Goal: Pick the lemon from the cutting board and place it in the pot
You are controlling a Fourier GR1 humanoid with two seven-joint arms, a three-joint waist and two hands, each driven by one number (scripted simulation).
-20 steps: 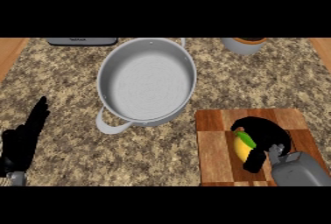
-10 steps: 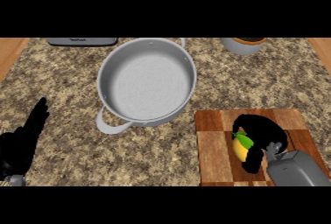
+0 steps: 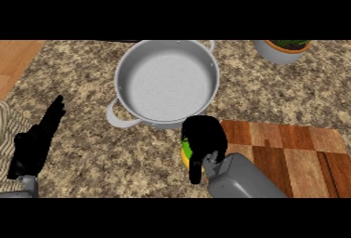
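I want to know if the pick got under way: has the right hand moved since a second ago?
Yes. The right hand, curled round the lemon, has shifted left off the cutting board toward the pot.

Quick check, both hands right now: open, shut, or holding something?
Left hand: open, fingers straight, resting at the left edge, holding nothing.
Right hand: shut on the lemon, between the cutting board and the pot.
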